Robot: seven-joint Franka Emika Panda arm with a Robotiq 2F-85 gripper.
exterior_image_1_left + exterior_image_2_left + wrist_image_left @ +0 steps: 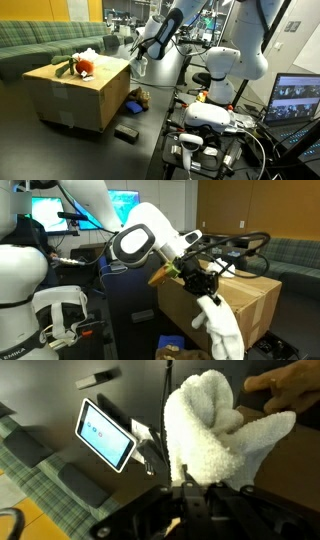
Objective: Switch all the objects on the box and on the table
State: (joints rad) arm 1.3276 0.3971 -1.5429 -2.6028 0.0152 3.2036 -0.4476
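Pincer (200, 286) clamped shut on white cloth (222, 330), which dangles in air beside box (70, 100) edge. Red-and-green plush (83, 68) on box top; black block (126, 132) on tabletop (95, 152).

A green sofa (40, 42) is running along the far side of the room in both exterior views, and soft, even light is falling on its cushions. In the wrist view its fabric is showing a checked green weave. Past one end of the sofa a dim office area (120, 12) is stretching back, its furniture too small to make out. A laptop screen (298, 98) is glowing with a grid of small pictures. A monitor (122, 200) is shining bright blue, and further along a warm wood-coloured wall panel (262, 205) is filling the upper corner.
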